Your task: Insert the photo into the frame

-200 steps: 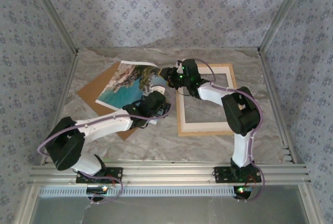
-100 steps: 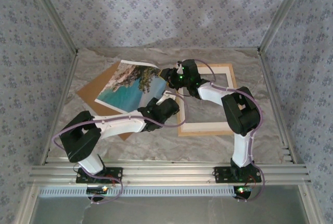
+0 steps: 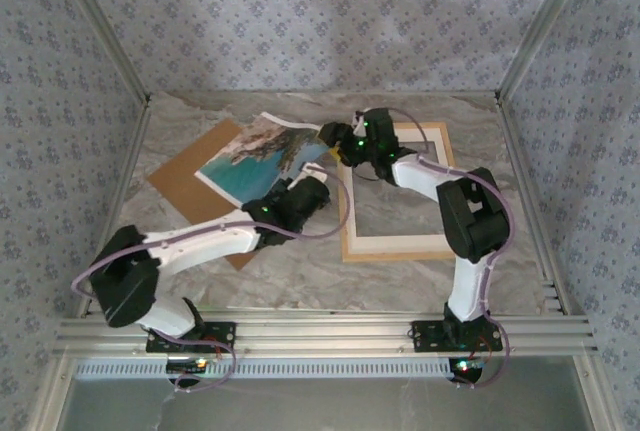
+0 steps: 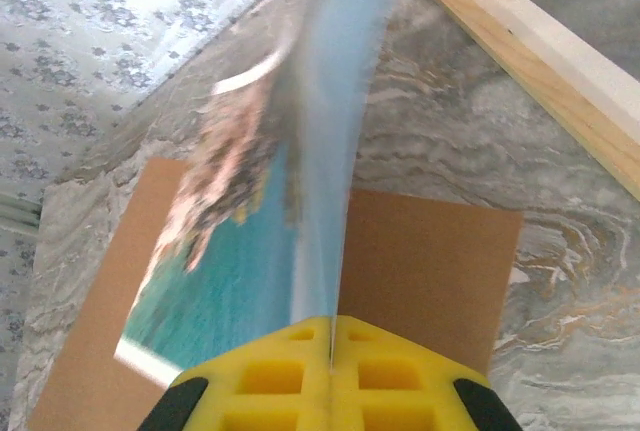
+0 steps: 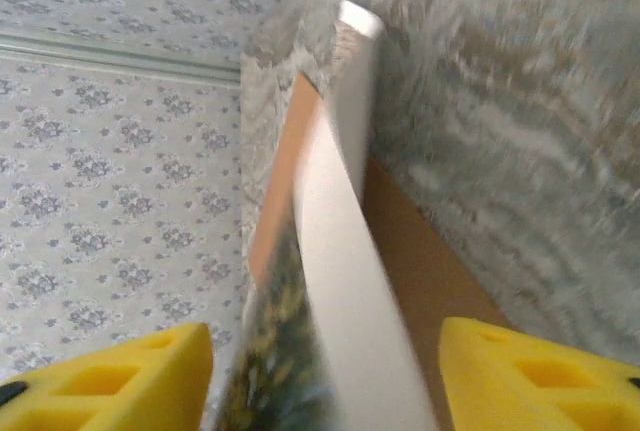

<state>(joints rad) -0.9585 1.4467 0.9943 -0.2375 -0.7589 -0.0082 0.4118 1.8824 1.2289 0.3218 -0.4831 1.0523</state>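
Item under inspection: the photo (image 3: 262, 154), raised off the worktop (image 3: 300, 271) left of centre and held at a slant, above the brown backing board (image 3: 180, 183) that lies flat toward the left edge. The frame (image 3: 400, 248) lies flat right of centre, just beside the photo and not under it. The left gripper (image 4: 330, 351) is pinched on the photo's near edge, its yellow fingers (image 4: 270, 376) meeting on the sheet. The right gripper (image 5: 325, 381) straddles the far right corner with its fingers (image 5: 110, 381) spread and a gap on either side of the paper, so it grips nothing. Step in hand, as judged: handover, then carriage to the frame. Recommended: hold the pinch firm, draw the right gripper straight off the corner without brushing it, then lower the sheet flat and square to the frame's left rail. Risk noted: a single-edge hold lets the print sag or twist. Change against one second ago: the left jaws then stood wide and the right held the corner; the hold has passed across and the photo has swung steeper.
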